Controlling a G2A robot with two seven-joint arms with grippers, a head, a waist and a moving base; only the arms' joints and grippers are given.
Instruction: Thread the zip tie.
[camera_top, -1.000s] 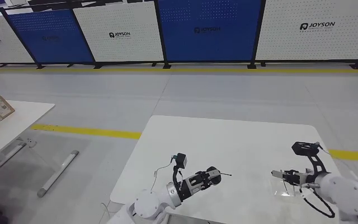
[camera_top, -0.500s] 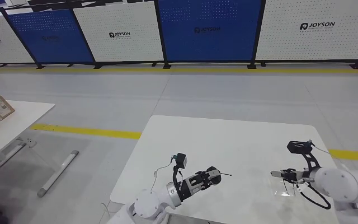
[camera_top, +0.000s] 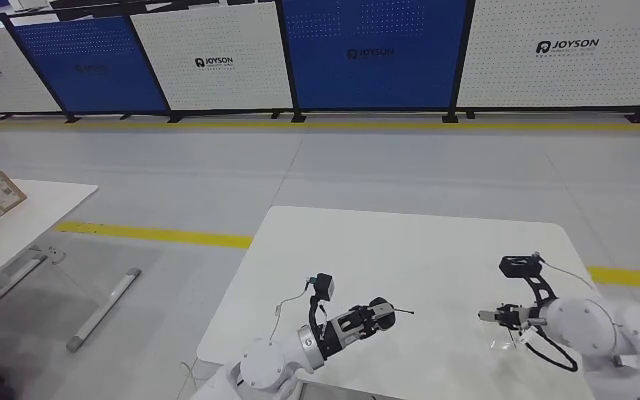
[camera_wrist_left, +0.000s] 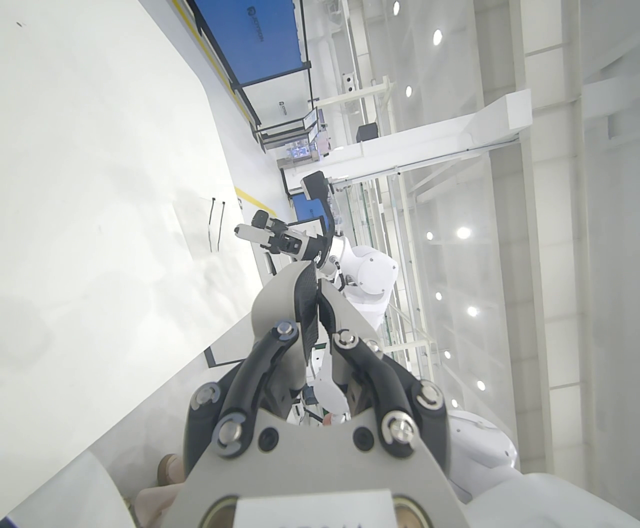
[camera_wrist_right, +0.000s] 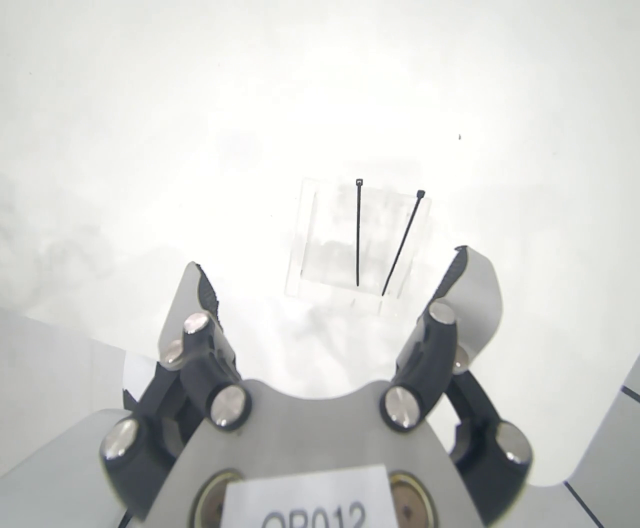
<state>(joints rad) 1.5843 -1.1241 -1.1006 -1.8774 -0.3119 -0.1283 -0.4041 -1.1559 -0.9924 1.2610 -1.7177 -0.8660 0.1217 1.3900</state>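
Top view gives me the left gripper (camera_top: 388, 312) near the front edge of the table (camera_top: 400, 250), fingers pinched together on a zip tie (camera_top: 405, 311) whose head end pokes toward the middle. My right gripper (camera_wrist_right: 332, 270) is spread wide with nothing in it, near a clear plate (camera_wrist_right: 300, 240) lying close to the front edge on the right side. On that plate lie a straight tie (camera_wrist_right: 358, 232) and a slanted tie (camera_wrist_right: 404, 242), not touching. Wide white tabletop separates the two grippers.
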